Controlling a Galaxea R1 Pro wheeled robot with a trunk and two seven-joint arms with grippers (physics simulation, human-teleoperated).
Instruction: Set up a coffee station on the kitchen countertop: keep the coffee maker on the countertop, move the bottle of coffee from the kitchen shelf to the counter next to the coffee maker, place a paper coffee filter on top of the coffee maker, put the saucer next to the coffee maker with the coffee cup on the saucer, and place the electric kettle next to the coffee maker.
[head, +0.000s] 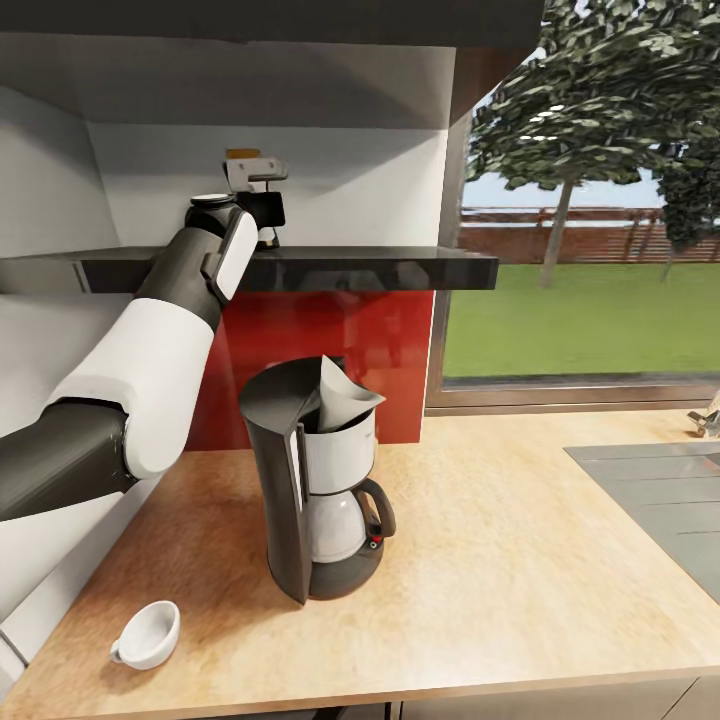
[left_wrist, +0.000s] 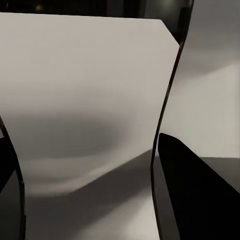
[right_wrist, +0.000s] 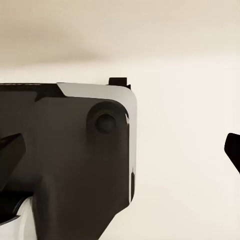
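On the black kitchen shelf (head: 400, 268) stands the bottle of coffee (head: 243, 155), brown cap up. My left gripper (head: 262, 215) is shut on it. Up close, the bottle's white label (left_wrist: 90, 100) sits between the dark fingers (left_wrist: 195, 190) of the left gripper (left_wrist: 85, 150). The coffee maker (head: 320, 490) stands on the countertop (head: 520, 580) with a paper coffee filter (head: 345, 395) in its top. A white coffee cup (head: 148, 634) lies near the front left edge. My right gripper (right_wrist: 124, 146) is open and holds nothing. The saucer and the electric kettle are out of view.
A grey sink (head: 660, 500) is set into the counter at the right. A red backsplash (head: 330, 350) lies behind the coffee maker, and a window (head: 590, 230) beside it. White walls close in the shelf's left side. A dark robot part (right_wrist: 70, 165) is in the right wrist view.
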